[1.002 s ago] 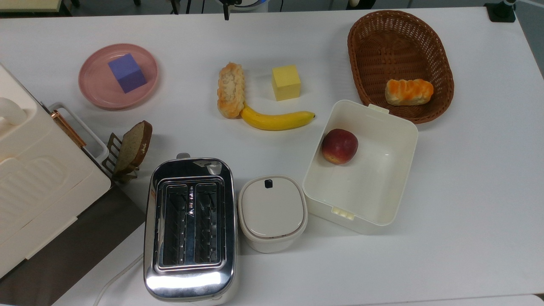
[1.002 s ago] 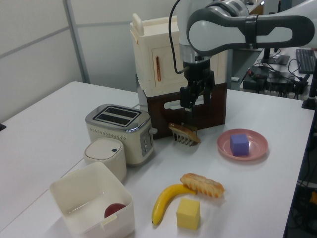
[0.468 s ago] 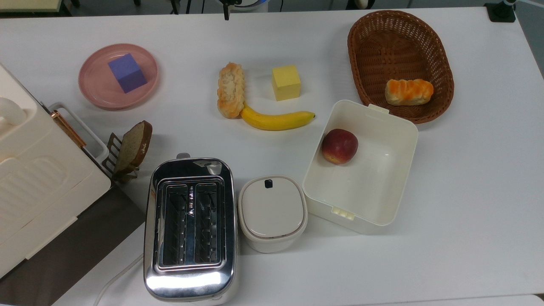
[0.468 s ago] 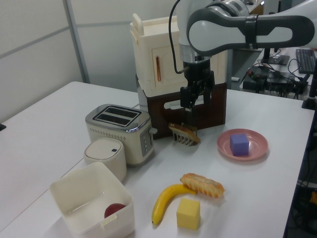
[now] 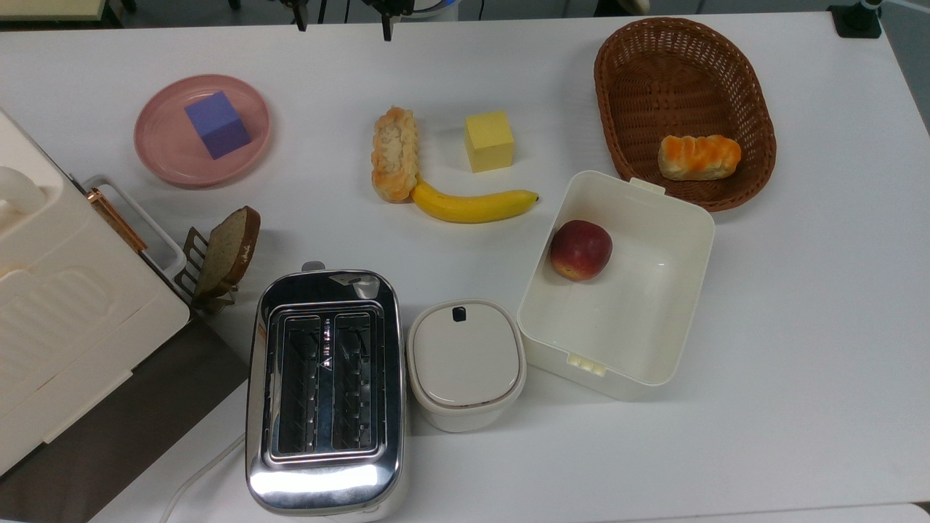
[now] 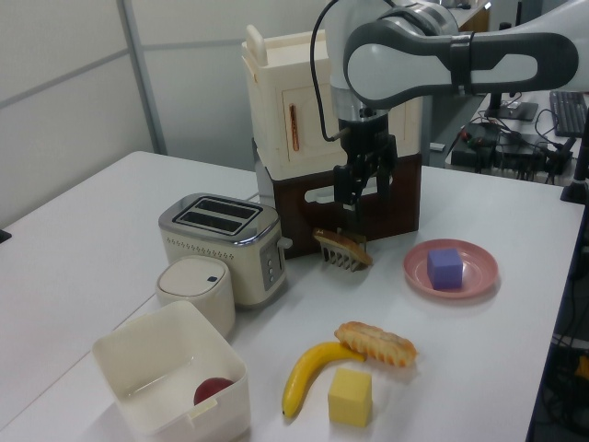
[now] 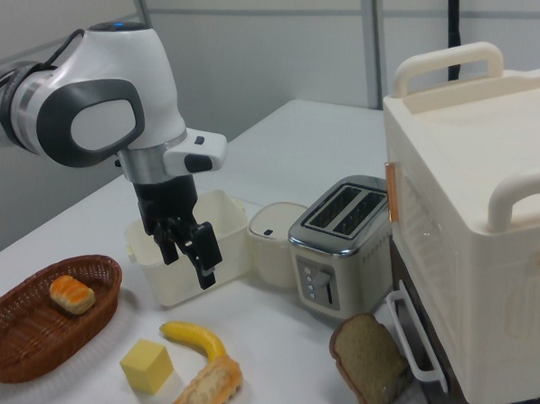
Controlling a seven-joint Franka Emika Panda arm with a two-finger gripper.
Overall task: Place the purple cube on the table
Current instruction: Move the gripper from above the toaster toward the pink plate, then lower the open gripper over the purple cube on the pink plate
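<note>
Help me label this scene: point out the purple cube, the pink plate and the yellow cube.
purple cube [image 5: 216, 123], top view, its top face.
pink plate [image 5: 163, 160], top view, bare rim.
yellow cube [image 5: 488, 133], top view, its top face.

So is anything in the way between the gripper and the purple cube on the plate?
Nothing visible. The gripper hangs with open jaws above the table; the purple cube sits alone and uncovered on the pink plate.

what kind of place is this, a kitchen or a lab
Probably a robotics lab staged as a breakfast table: a robot arm hangs over a white table, a toaster sits among food, and a computer desk stands behind.
</note>
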